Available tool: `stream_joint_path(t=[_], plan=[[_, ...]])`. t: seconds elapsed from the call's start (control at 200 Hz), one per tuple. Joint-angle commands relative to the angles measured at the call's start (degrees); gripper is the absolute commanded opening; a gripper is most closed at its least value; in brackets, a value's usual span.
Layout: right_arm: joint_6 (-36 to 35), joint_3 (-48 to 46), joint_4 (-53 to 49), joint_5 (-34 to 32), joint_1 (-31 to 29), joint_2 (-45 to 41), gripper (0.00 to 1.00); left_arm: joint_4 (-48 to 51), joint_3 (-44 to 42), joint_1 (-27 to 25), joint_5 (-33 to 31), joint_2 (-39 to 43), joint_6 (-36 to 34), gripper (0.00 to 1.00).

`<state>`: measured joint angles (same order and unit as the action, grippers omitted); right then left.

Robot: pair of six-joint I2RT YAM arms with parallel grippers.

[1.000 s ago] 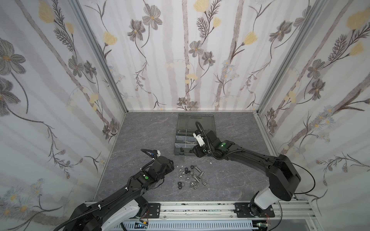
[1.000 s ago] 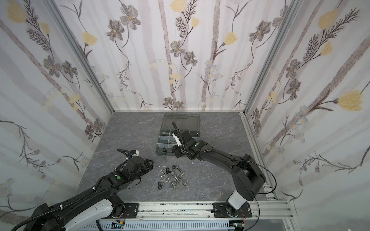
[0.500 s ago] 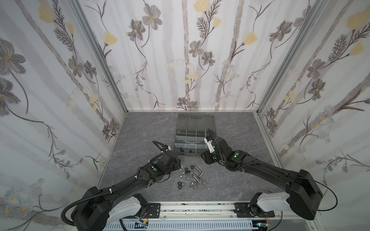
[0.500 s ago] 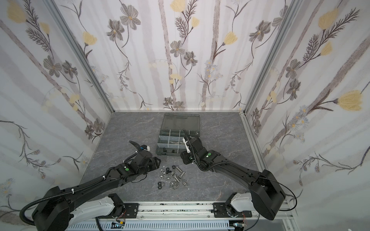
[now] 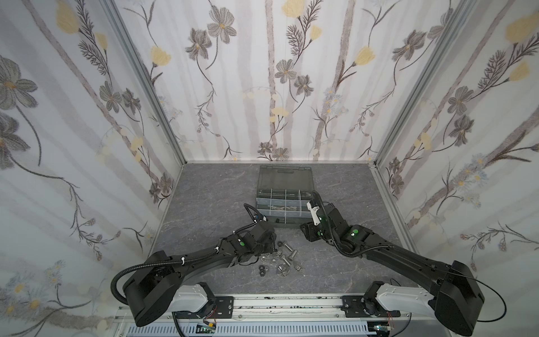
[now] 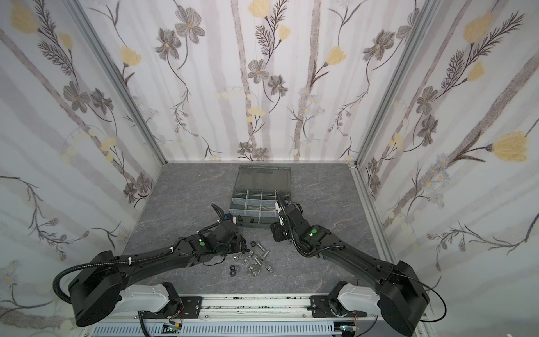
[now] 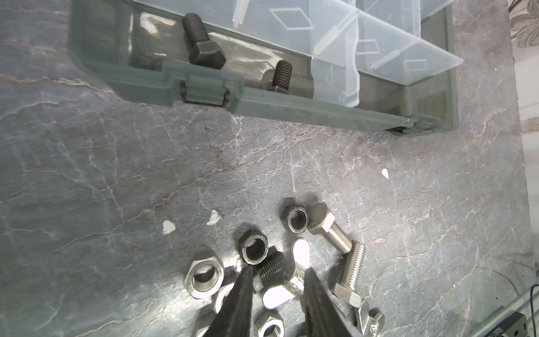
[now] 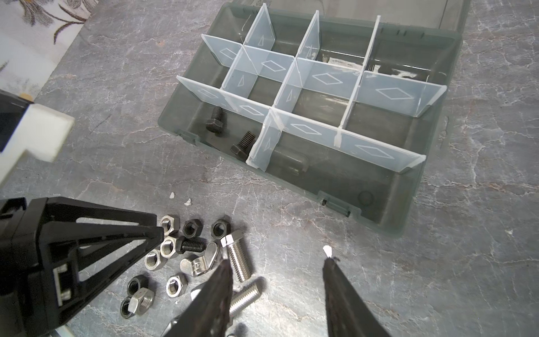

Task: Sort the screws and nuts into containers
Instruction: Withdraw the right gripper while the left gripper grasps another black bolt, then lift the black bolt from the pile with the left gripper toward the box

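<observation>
Left wrist view: left claw (image 7: 278, 269) apart, black screw (image 7: 271, 264) between its tips.
Right wrist view: right claw (image 8: 276, 260) apart, silver bolt (image 8: 240, 262) beside one finger.

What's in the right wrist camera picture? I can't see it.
Silver and black nuts and bolts lie piled on a grey table beside an organiser case holding two black screws in one cell. The left gripper reaches into the pile; the right gripper is open nearby.

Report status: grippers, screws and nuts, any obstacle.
Left gripper open, tips astride a black screw. Right gripper open, empty. Two black screws already in organiser. Wing nut also between tips.
</observation>
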<state>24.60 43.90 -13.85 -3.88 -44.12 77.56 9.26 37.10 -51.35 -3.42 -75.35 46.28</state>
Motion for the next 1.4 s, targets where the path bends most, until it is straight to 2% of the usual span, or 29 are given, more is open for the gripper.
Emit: stream_joint_path(t=[0.0,0.43,0.739,1.189,1.394], plan=[[0.93,-0.28,-0.69,-2.01,0.09,-0.81,0.51,0.21,1.16,-0.9,-0.54,-1.9,-0.83,0.32],[2.0,-3.64,-0.62,-2.8,0.09,-3.01,0.51,2.08,3.8,-4.0,-2.74,-8.3,-0.15,0.25],[2.65,-4.59,-0.04,-2.53,0.09,-3.38,0.51,5.32,3.48,-4.74,-5.96,-6.77,1.09,0.24],[3.08,-5.29,0.57,-2.05,0.08,-3.2,0.51,6.1,4.36,-5.78,-5.28,-10.71,1.44,0.21],[3.09,-5.24,0.73,-2.25,0.11,-3.12,0.51,6.11,5.04,-6.04,-5.37,-12.65,1.18,0.14]])
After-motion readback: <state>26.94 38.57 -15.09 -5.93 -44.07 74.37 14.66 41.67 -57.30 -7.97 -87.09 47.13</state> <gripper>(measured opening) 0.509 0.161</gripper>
